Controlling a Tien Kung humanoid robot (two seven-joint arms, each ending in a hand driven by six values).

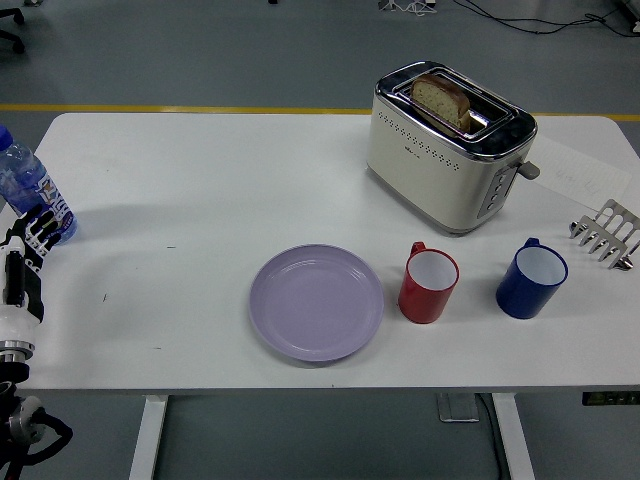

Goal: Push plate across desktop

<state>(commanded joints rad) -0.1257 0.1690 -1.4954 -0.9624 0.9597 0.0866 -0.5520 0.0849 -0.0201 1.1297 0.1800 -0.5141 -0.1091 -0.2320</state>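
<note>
The purple plate [316, 302] lies flat on the white table [200, 180], near the front edge and about in the middle; the left hand [28, 240] is far off at the left edge, well apart from the plate, just beside a water bottle [30, 190]; how far the hand is open cannot be told, and it touches no plate; a red cup [429, 285] stands just right of the plate; a blue cup [531, 279] stands further right; a toaster [448, 145] with bread [441, 100] sits behind them.
</note>
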